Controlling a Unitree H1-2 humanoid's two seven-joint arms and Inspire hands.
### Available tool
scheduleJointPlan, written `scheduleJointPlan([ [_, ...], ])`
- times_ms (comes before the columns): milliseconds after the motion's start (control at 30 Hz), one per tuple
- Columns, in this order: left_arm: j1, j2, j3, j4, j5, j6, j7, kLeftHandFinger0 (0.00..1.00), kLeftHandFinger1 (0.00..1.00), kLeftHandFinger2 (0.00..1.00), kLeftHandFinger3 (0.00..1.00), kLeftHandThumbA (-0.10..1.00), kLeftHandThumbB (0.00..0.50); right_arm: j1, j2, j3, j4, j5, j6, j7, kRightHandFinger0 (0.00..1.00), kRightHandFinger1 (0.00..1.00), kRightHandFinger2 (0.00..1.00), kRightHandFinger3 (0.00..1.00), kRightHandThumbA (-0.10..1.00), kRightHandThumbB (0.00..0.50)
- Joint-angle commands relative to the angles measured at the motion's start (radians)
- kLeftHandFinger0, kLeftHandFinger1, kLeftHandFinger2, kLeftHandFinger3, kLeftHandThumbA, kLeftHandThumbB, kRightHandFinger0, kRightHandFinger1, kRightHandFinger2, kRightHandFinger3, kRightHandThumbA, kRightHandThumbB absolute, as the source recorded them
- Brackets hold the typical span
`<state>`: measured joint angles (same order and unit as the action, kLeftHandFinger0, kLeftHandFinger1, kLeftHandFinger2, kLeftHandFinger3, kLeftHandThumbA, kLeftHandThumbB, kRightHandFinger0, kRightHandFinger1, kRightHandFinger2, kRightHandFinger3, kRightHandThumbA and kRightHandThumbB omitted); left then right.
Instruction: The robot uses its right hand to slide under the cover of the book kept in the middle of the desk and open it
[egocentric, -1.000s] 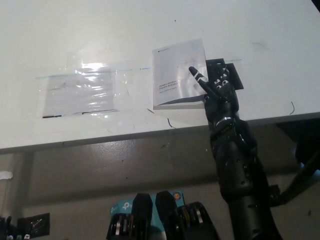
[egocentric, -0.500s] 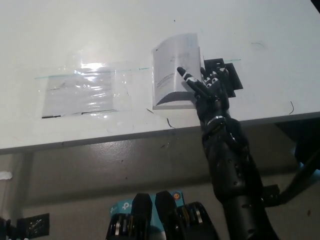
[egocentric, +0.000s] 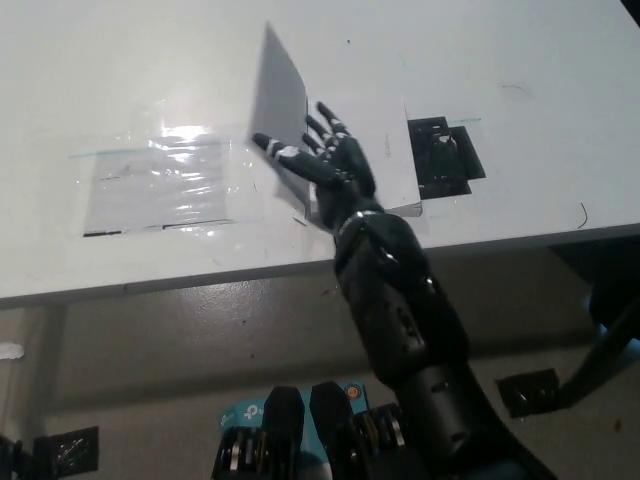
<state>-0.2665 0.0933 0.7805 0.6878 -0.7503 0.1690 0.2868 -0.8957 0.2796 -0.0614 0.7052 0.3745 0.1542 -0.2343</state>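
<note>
Well left of the right hand (egocentric: 330, 165), a clear plastic sheet (egocentric: 165, 185) lies flat on the white desk (egocentric: 150, 80), w/ a thin green line running along its top edge. The left hand isn't in view at all.

Just left of and above the fingertips stands the cover (egocentric: 278, 95) of the book (egocentric: 365, 140), lifted steep, near upright, its grey inner face turned toward the hand. The fingers (egocentric: 290, 158) are spread apart and reach left under/against that raised cover; hand is released, grasping nothing, just propping the cover w/ splayed fingers. Exact contact pt is hard to read, prob. fingertips against the inner face.

Under and right of the palm, the book's white first page lies flat in the middle of the desk, near its front edge. Just right of the hand, a patch of black tape (egocentric: 445, 160) sits on the desk beside the book's right edge. Far right, a small dark scratch mark (egocentric: 583, 215).

Step in hand, as I judge: mid-swing of opening; slide-under done, cover not yet laid over. Next move calls for carrying the fingers further left so the cover passes vertical and drops flat toward the plastic sheet, w/o dragging the whole book along or letting the cover fall back shut.
</note>
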Motion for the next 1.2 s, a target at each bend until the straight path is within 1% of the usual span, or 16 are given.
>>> scheduleJointPlan([
  [0,0.004,0.018,-0.009,-0.046,0.008,0.014,0.02,0.88,0.97,1.0,1.0,0.98,0.0,-0.094,0.015,0.033,0.021,-0.053,-0.04,0.065,0.97,1.0,0.98,1.0,1.0,0.281],
  [33,-0.004,0.019,-0.006,-0.038,0.009,0.012,0.034,0.87,0.95,1.0,1.0,0.96,0.0,-0.111,0.011,0.039,0.044,-0.065,-0.043,0.063,0.96,1.0,0.98,1.0,1.0,0.279],
  [100,-0.005,0.025,-0.01,-0.022,0.007,0.004,0.006,0.9,0.99,1.0,1.0,0.98,0.0,-0.116,0.009,0.037,0.057,-0.069,-0.048,0.062,0.96,1.0,0.98,1.0,1.0,0.267],
  [167,-0.01,0.024,-0.003,-0.021,0.009,0.0,0.03,0.83,0.94,1.0,1.0,0.91,0.0,-0.104,0.006,0.042,0.073,-0.078,-0.064,0.077,0.96,1.0,0.99,1.0,1.0,0.265],
  [233,-0.005,0.023,-0.007,-0.037,0.013,0.007,0.036,0.8,0.93,1.0,1.0,0.9,0.0,-0.089,-0.001,0.051,0.096,-0.095,-0.086,0.088,0.95,1.0,0.97,1.0,1.0,0.282],
  [367,-0.01,0.032,-0.008,-0.022,0.01,0.004,0.021,0.79,0.92,1.0,1.0,0.89,0.0,-0.077,-0.005,0.055,0.147,-0.118,-0.1,0.089,0.91,0.99,0.96,1.0,1.0,0.259],
  [600,-0.023,0.033,-0.015,-0.027,0.018,0.008,0.04,0.83,0.93,0.98,1.0,0.94,0.0,-0.083,-0.026,0.1,0.213,-0.18,-0.143,0.135,0.91,1.0,0.99,1.0,1.0,0.242],
  [667,-0.029,0.038,-0.015,-0.018,0.023,0.006,0.053,0.85,0.92,0.97,1.0,0.91,0.0,-0.081,-0.035,0.135,0.254,-0.212,-0.141,0.148,0.9,1.0,0.98,1.0,1.0,0.249],
  [767,-0.036,0.041,-0.014,-0.015,0.025,0.008,0.071,0.8,0.86,0.93,1.0,0.87,0.0,-0.085,-0.039,0.149,0.303,-0.223,-0.15,0.142,0.86,0.95,0.93,1.0,1.0,0.251],
  [833,-0.029,0.034,-0.024,-0.039,0.027,0.012,0.06,0.83,0.91,0.97,1.0,0.9,0.0,-0.095,-0.041,0.151,0.356,-0.231,-0.177,0.141,0.87,0.93,0.91,1.0,1.0,0.253],
  [900,-0.028,0.031,-0.02,-0.057,0.015,0.031,0.069,0.85,0.95,1.0,1.0,0.91,0.0,-0.105,-0.046,0.169,0.391,-0.253,-0.184,0.15,0.91,0.96,0.92,1.0,1.0,0.265],
  [933,-0.029,0.033,-0.019,-0.053,0.011,0.032,0.063,0.88,0.97,1.0,1.0,0.93,0.0,-0.106,-0.044,0.167,0.402,-0.25,-0.189,0.157,0.89,0.94,0.91,1.0,1.0,0.258],
  [1033,-0.035,0.032,-0.014,-0.056,0.016,0.033,0.092,0.83,0.92,0.98,1.0,0.91,0.0,-0.109,-0.041,0.161,0.399,-0.252,-0.194,0.163,0.84,0.93,0.91,1.0,1.0,0.25],
  [1067,-0.034,0.029,-0.012,-0.061,0.018,0.035,0.103,0.81,0.9,0.95,1.0,0.89,0.0,-0.111,-0.041,0.16,0.4,-0.254,-0.198,0.165,0.84,0.93,0.92,1.0,1.0,0.264],
  [1133,-0.02,0.024,-0.012,-0.073,0.01,0.04,0.088,0.86,0.93,0.98,1.0,0.9,0.0,-0.111,-0.039,0.158,0.395,-0.259,-0.194,0.164,0.84,0.93,0.93,1.0,1.0,0.249],
  [1167,-0.027,0.028,-0.009,-0.062,0.013,0.038,0.1,0.86,0.92,0.95,1.0,0.89,0.0,-0.118,-0.039,0.138,0.379,-0.244,-0.187,0.16,0.86,0.91,0.91,1.0,1.0,0.251],
])
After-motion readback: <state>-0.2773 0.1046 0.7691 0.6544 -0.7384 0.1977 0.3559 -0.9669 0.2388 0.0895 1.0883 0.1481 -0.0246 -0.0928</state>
